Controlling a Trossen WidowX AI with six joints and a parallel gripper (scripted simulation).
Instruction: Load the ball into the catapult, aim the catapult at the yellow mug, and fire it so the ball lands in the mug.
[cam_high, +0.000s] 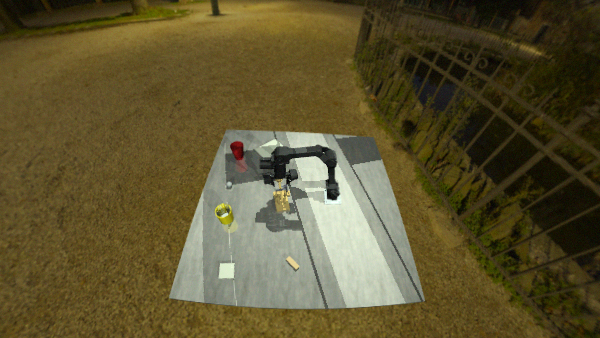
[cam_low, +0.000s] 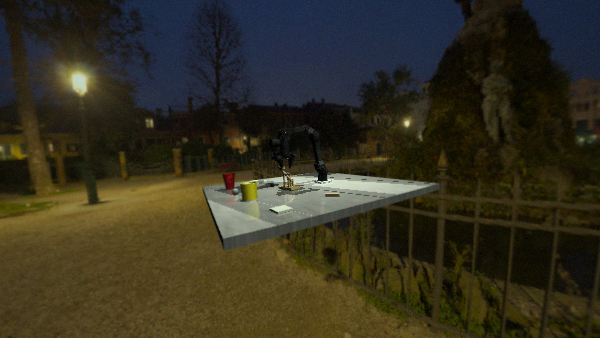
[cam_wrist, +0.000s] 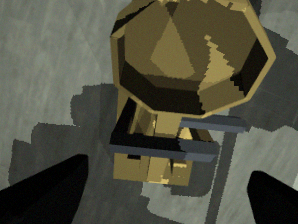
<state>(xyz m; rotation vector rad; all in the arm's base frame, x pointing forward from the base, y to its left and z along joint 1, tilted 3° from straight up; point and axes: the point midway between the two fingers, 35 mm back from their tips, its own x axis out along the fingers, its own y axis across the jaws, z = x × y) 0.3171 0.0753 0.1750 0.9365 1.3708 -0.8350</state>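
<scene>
Gripper (cam_high: 282, 183) (cam_low: 285, 165) (cam_wrist: 169, 172): spread, my two black fingers well apart, pinching nothing. Wrist view has one finger at lower left, the other at lower right.

Catapult (cam_high: 284, 201) (cam_low: 290, 188) (cam_wrist: 125, 173): tan, on the table (cam_high: 365, 280) (cam_low: 350, 205) (cam_wrist: 40, 40), just right of center-left in top view, under my gripper. In wrist view its bowl (cam_wrist: 172, 55) fills the upper middle, opening facing my camera, dark bar (cam_wrist: 162, 151) crossing below it. Can't tell if I touch the catapult.

Ball (cam_high: 229, 185) (cam_low: 235, 191): small, grey, on the table, left part of top view, above the mug and apart from the catapult. Not loaded.

Mug (cam_high: 225, 219) (cam_low: 249, 192): yellow, upright, left of the catapult in both outside views.

Red cup (cam_high: 237, 151) (cam_low: 229, 181): upright, upper left of the table in top view.

White square (cam_high: 226, 270) (cam_low: 281, 209): flat, lower left of the table, top view. Block (cam_high: 292, 263) (cam_low: 332, 195): tan, flat, below the catapult there. White pad (cam_high: 268, 145): upper left, partly behind my arm (cam_high: 305, 152) (cam_low: 300, 129), which arches over from its base at right.
</scene>
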